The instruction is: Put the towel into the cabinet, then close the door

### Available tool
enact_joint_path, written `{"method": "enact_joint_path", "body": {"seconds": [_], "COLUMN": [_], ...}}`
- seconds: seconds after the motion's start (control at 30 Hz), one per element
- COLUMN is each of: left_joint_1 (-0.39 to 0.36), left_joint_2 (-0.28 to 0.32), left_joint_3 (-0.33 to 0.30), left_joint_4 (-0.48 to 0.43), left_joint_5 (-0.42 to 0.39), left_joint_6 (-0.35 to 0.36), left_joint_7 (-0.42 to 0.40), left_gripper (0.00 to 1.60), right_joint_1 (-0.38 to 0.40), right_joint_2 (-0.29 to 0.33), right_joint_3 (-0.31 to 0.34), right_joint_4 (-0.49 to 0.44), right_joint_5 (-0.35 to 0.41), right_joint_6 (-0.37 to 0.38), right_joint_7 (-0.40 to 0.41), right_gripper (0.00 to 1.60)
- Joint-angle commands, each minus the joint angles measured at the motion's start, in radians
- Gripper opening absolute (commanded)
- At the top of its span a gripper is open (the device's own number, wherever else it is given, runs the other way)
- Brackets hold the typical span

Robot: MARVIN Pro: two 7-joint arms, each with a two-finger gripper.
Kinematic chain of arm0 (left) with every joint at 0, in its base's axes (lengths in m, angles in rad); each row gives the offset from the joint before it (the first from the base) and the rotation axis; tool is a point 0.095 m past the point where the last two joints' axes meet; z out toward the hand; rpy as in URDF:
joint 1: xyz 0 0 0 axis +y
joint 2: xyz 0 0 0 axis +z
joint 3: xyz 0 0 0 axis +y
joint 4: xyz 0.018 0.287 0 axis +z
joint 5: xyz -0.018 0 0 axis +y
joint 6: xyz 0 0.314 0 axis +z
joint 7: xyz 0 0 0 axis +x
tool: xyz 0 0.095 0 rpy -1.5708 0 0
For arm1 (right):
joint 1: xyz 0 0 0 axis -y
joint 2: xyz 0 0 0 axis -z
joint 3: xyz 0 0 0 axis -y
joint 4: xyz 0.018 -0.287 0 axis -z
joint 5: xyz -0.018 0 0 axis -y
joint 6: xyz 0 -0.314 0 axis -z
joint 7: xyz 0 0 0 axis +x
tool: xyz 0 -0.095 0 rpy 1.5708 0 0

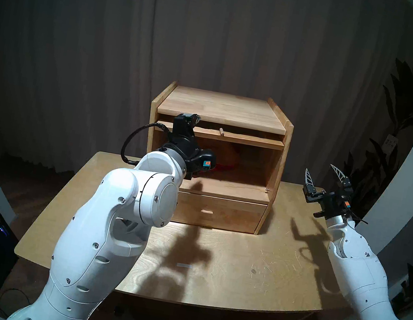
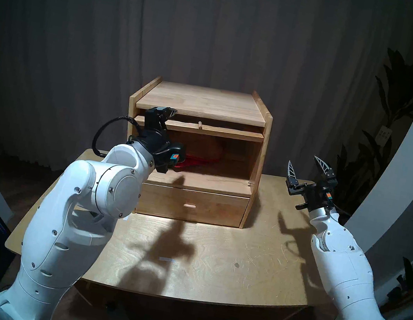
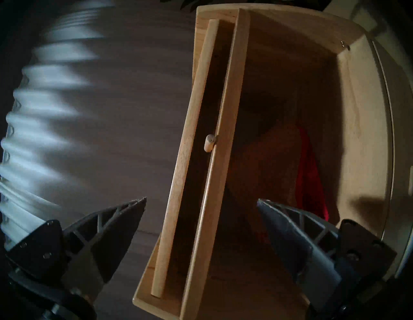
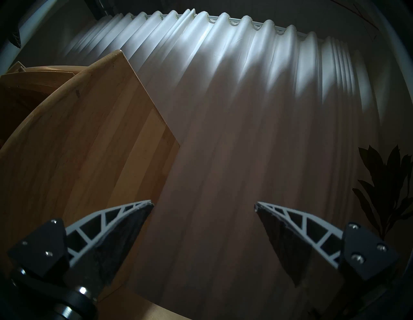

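The towel (image 2: 202, 152) already lies inside the cabinet (image 2: 201, 105), near the middle of the compartment. The door (image 2: 200, 127) is still slid up under the top. Left fingers (image 3: 134, 214), spread and empty, hover by its edge; right fingers (image 4: 138, 214) spread, idle at 3 o'clock over the bench (image 2: 235, 270).

We count one wooden cabinet (image 1: 215, 157) with one raised door (image 1: 252, 141) and one drawer (image 1: 218, 212), one towel (image 1: 227, 160) inside, one table (image 1: 235, 270), and two grippers: left gripper (image 3: 201, 202), right gripper (image 1: 321, 173).
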Motion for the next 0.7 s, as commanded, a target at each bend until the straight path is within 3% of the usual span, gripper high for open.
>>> {"method": "enact_joint_path", "body": {"seconds": [0.0, 0.07, 0.13, 0.33, 0.67], "left_joint_1": [-0.052, -0.048, -0.024, -0.012, -0.066], "left_joint_2": [0.012, 0.015, 0.048, 0.051, 0.047], "left_joint_3": [0.033, 0.039, 0.079, 0.098, 0.053], "left_joint_4": [0.069, 0.073, 0.083, 0.106, 0.13], "left_joint_5": [0.192, 0.205, 0.27, 0.308, 0.249], "left_joint_6": [0.064, 0.067, 0.059, 0.072, 0.049], "left_joint_7": [0.113, 0.12, 0.137, 0.138, 0.088], "left_gripper": [1.6, 1.6, 1.6, 1.6, 1.6], "right_joint_1": [0.029, 0.03, 0.034, 0.039, 0.041], "right_joint_2": [-0.005, -0.006, -0.009, -0.012, -0.016], "right_joint_3": [0.007, 0.007, 0.008, 0.009, 0.013], "right_joint_4": [0.004, 0.006, 0.014, 0.023, 0.027], "right_joint_5": [0.001, 0.001, 0.002, 0.002, 0.003], "right_joint_6": [-0.033, -0.035, -0.044, -0.055, -0.059], "right_joint_7": [0.003, 0.005, 0.01, 0.018, 0.026], "right_gripper": [1.6, 1.6, 1.6, 1.6, 1.6]}}
